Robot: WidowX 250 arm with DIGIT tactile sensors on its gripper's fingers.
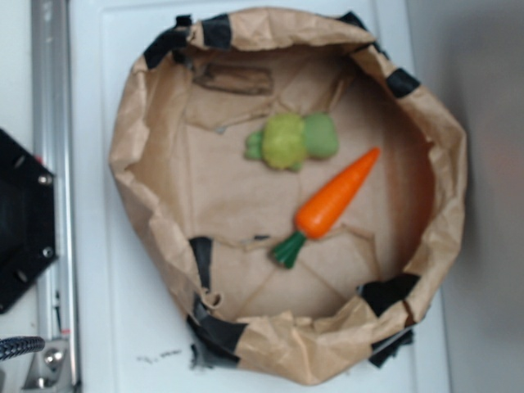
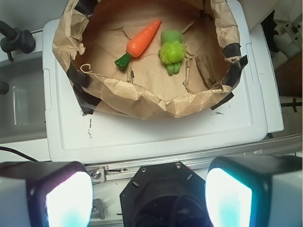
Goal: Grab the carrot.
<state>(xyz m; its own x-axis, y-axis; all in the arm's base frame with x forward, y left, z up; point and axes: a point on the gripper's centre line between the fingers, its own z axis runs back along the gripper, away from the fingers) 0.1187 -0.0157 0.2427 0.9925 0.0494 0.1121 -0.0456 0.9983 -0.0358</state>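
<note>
Spread wide, my gripper [image 2: 147, 198] is hovering far from the carrot [image 2: 143, 38]; I'm well clear of the paper bag's rim [image 2: 156, 101].

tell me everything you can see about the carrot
The carrot is a smooth, bright orange toy, plastic-looking, a tapered cone with a short dark green ridged stem. It lies flat and whole on the brown paper floor of the taped paper bowl, set diagonally. It sits beside the fuzzy green toy figure with a gap between them. Nothing grips it; the gripper's pads are far back from the bowl.
</note>
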